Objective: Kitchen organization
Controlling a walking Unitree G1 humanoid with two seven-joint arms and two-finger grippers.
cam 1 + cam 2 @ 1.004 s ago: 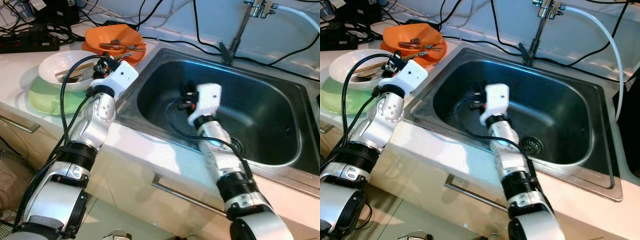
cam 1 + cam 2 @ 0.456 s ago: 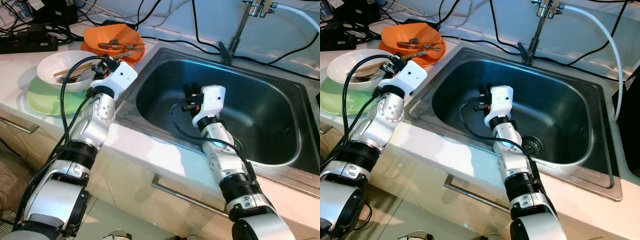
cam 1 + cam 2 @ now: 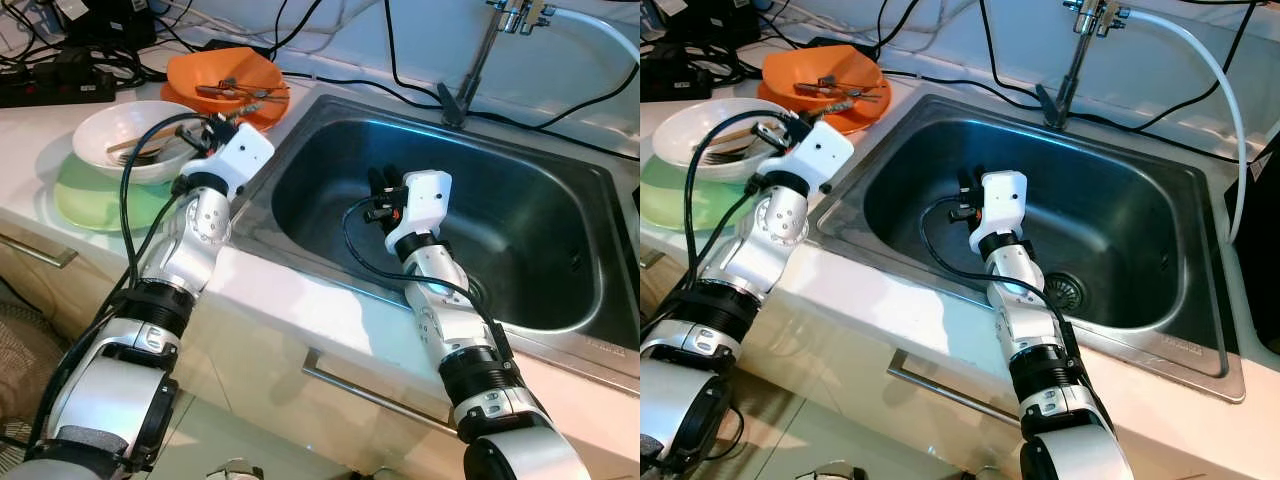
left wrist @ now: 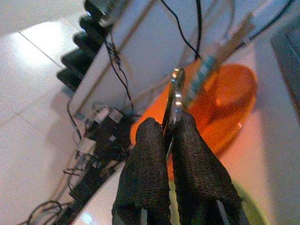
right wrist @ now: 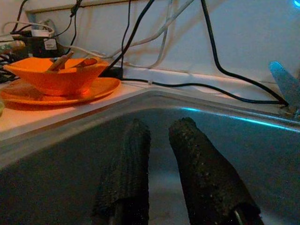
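Steel utensil pinched in the left gripper (image 4: 169, 136) beside the bowls.
Held over the tabletop (image 3: 40, 140), the utensil (image 4: 174, 105) sits at nine o'clock from the sink (image 3: 560, 200), near the orange bowl (image 3: 215, 75) and white bowl (image 3: 120, 130); right gripper (image 5: 159, 154), fingers narrowly parted, holds nothing inside the sink.

Two silver arms with black ring joints end in white wrist blocks; a looping black cable runs along each. Left gripper (image 4: 169, 140) and right gripper (image 5: 158, 136) have black, rough-textured fingers.
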